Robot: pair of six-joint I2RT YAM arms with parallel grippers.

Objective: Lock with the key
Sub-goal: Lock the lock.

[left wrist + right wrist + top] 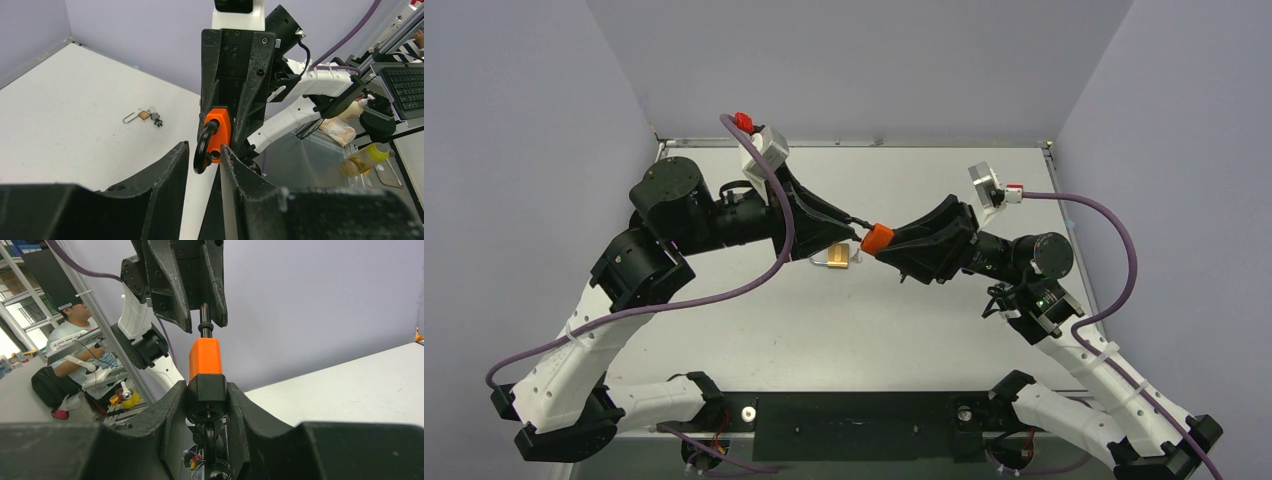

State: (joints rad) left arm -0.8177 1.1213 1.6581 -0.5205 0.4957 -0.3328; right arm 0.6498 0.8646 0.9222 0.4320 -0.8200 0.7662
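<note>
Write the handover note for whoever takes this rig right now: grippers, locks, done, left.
Right gripper: shut on the orange padlock, at its black end, mid-air.
Left gripper: fingers flank its black shackle; grip unclear.
Brass padlock lies on the table, looks open, keys beside it.
Done: orange padlock raised between the arms.
Left: locking with a key; cannot tell whether the orange one is locked.

No text, brand or number is showing clearly enough to read. The keyboard (pixel 407 87) at the upper right of the left wrist view is carrying keys too small to read.
</note>
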